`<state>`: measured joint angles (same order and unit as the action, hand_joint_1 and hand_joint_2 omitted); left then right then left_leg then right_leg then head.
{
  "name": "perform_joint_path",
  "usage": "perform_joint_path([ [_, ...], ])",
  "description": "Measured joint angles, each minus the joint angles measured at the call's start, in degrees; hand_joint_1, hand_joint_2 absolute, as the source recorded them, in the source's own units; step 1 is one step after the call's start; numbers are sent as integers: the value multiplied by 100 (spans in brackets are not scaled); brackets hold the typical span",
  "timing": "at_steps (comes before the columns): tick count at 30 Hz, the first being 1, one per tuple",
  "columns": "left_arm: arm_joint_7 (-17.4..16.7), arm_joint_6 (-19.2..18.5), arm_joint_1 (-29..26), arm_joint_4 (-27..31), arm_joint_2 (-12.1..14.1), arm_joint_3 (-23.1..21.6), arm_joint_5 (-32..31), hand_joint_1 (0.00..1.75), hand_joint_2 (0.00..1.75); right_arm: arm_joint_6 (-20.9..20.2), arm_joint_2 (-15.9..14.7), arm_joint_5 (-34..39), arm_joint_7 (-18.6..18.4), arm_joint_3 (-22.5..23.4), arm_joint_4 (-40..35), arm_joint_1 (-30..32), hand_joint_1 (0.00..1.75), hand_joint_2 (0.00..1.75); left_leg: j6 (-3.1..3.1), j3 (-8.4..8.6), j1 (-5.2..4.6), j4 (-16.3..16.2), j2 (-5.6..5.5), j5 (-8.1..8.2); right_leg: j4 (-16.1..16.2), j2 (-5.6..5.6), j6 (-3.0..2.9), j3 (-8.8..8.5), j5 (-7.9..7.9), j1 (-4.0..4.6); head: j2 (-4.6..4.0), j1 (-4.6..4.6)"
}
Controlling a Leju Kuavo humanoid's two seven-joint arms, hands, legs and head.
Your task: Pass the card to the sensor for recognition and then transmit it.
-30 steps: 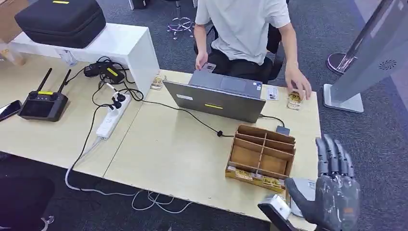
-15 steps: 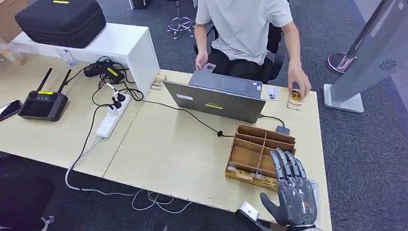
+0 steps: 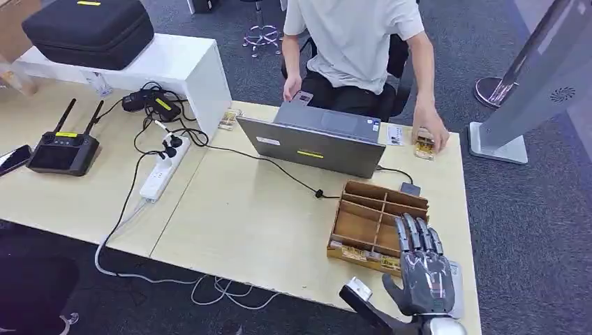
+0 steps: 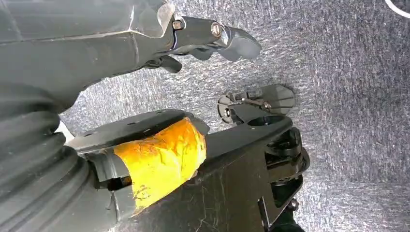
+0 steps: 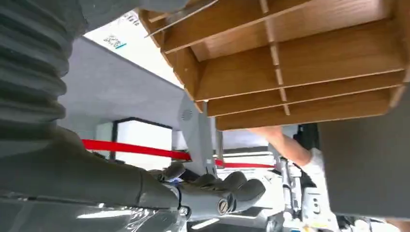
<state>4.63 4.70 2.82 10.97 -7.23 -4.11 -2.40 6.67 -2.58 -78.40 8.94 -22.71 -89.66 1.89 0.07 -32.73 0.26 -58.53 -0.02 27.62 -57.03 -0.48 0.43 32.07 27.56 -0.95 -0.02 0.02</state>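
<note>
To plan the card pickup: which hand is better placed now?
Right. The right hand hovers open by the box on the table; the left hand hangs over the floor.

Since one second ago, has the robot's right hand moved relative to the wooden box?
Yes. The right hand has moved left and down; its fingertips now overlap the wooden box at its near right corner.

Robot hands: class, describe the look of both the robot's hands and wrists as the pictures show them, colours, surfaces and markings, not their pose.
The right hand has dark grey, glossy, segmented fingers and a grey back, ending in a silver wrist. The left hand has a grey ribbed cover and dark fingers with visible screws.
</note>
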Motion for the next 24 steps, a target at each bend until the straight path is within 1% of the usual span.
perform_joint_path([
  [5,-2,-4,1,0,-4,0,-39,0,175,37,79,-83,-27,238,273,-104,0,175,0,0,0,0,0,0,0,0,0,0,0,0,0,0],
  [9,-2,-7,1,0,-7,2,-50,0,175,57,116,-118,-35,330,409,-142,0,175,0,0,0,-1,0,0,0,0,0,0,0,0,0,0],
  [14,-28,-7,1,0,-7,11,-98,0,175,138,188,-385,-175,509,627,-188,0,175,0,0,0,-1,0,0,0,0,0,0,0,0,0,0],
  [18,-35,-7,1,0,-9,68,-138,0,175,184,249,-415,-132,656,739,-192,0,175,0,0,0,-1,0,0,0,0,0,0,0,0,0,0],
  [24,-35,-4,1,0,-20,114,-153,0,175,192,323,-431,-61,712,776,-169,0,175,0,0,0,-1,0,0,0,0,0,1,0,0,0,0],
])
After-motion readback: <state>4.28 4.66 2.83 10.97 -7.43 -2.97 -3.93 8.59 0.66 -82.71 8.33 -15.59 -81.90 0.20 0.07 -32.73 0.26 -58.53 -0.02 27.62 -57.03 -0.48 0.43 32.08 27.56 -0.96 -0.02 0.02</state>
